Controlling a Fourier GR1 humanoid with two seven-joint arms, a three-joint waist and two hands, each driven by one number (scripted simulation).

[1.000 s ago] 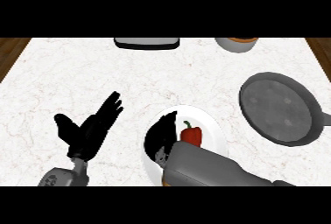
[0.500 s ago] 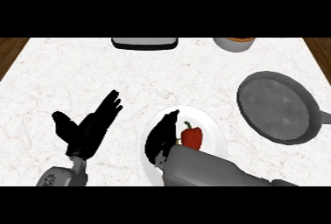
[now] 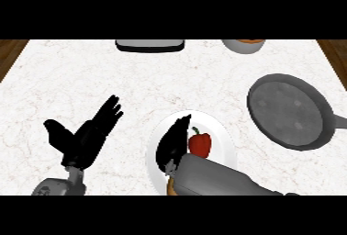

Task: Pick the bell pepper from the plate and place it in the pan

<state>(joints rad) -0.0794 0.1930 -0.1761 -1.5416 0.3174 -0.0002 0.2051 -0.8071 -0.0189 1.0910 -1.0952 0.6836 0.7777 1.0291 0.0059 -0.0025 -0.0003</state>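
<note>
A red bell pepper (image 3: 199, 144) with a green stem stands on a white plate (image 3: 218, 132) near the counter's front middle. My right hand (image 3: 172, 146) lies over the plate's left half, just left of the pepper, with its fingers stretched forward and nothing held. Whether it touches the pepper I cannot tell. The dark grey pan (image 3: 287, 110) sits to the right of the plate, its handle pointing toward the lower right. My left hand (image 3: 86, 137) rests open at the lower left, fingers up.
A dark rectangular appliance (image 3: 150, 45) stands at the counter's back edge. A pale bowl or cup (image 3: 243, 45) with something orange in it is at the back right. Wooden floor shows past both side edges.
My right hand has edged slightly forward and closer beside the pepper. The left hand has moved a little to the left; the pepper and pan have kept their places.
</note>
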